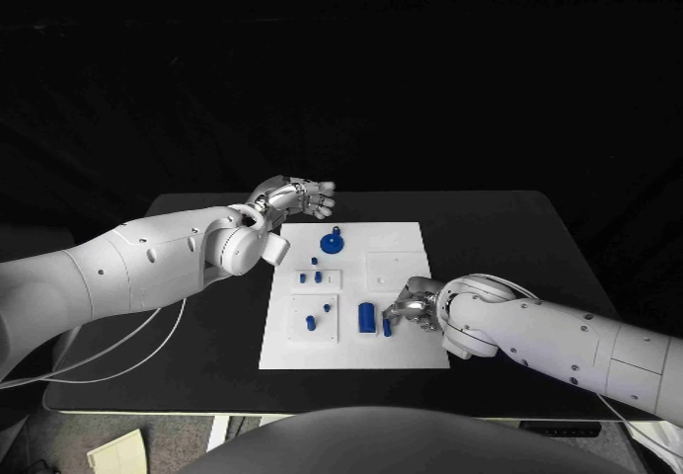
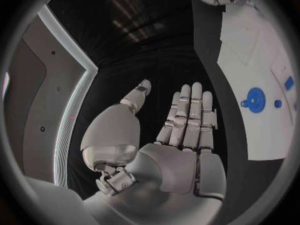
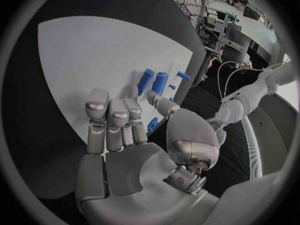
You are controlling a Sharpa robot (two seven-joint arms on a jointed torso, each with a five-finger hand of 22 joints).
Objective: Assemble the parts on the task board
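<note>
The white task board (image 1: 356, 351) lies mid-table. A round blue part with a knob (image 1: 332, 243) sits at its far end, small blue pieces (image 1: 309, 278) stand in the middle, and a blue cylinder (image 1: 366, 316) lies near its right side. My right hand (image 1: 413, 308) hovers at the board's right edge beside that cylinder, with a smaller blue piece (image 1: 387, 328) just by its fingers. In the right wrist view my right hand (image 3: 131, 135) has bent, partly closed fingers, and the blue cylinders (image 3: 145, 81) lie beyond the thumb. My left hand (image 1: 296, 197) is held flat and empty off the board's far left corner.
Black table (image 1: 498, 237) surrounds the board on all sides. Two more small blue pieces (image 1: 312, 322) stand in the near left block of the board. In the left wrist view the round blue part (image 2: 255, 100) lies on the board (image 2: 250, 50) beside my left hand (image 2: 181, 130).
</note>
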